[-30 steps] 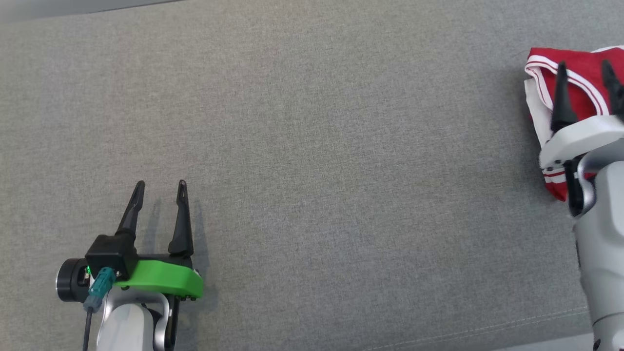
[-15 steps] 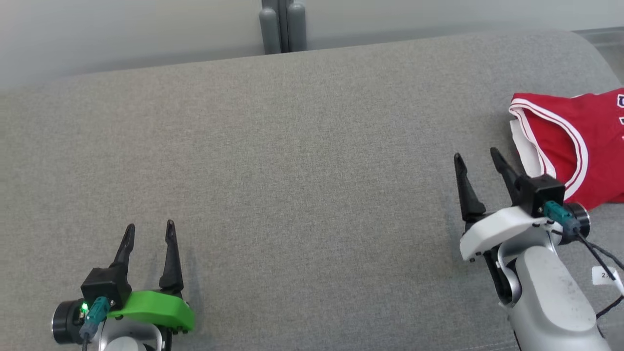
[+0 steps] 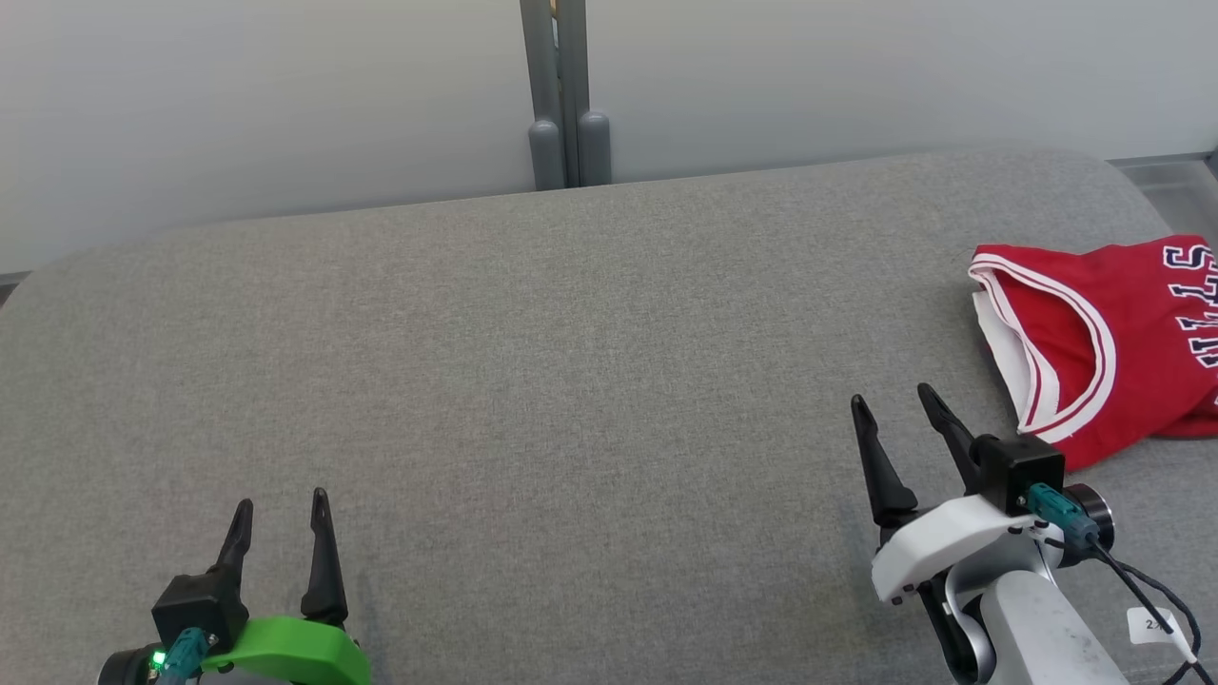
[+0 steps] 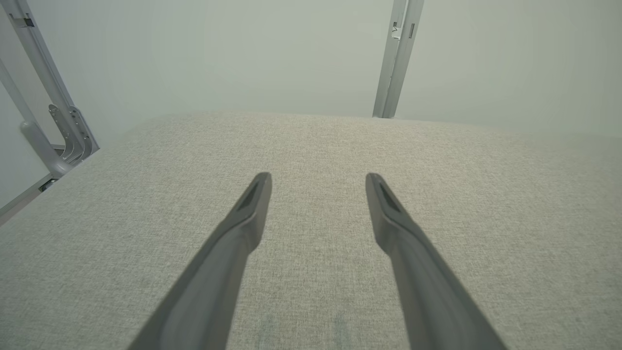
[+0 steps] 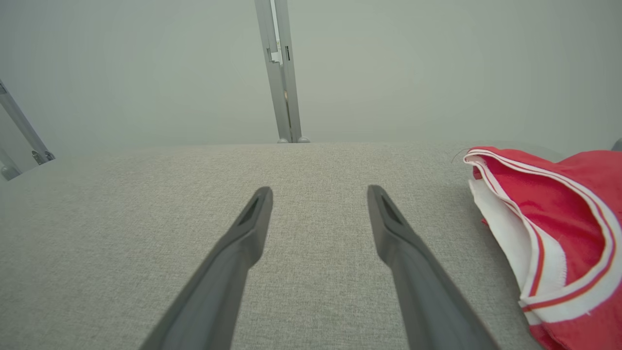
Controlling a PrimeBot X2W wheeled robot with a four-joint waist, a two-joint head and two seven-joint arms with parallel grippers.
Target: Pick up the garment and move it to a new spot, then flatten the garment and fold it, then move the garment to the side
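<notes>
The garment (image 3: 1094,352) runs off the right edge of the head view, so its full outline cannot be told. Its dark lettering (image 3: 1201,314) is cut short there (a few letters, the rest lost past the edge). In the right wrist view the garment leaves by the right and bottom edges. The head view's bottom edge slices the left gripper (image 3: 282,499) at its green mount (image 3: 285,652). A white tag (image 3: 1153,625) carries print too small to read.
</notes>
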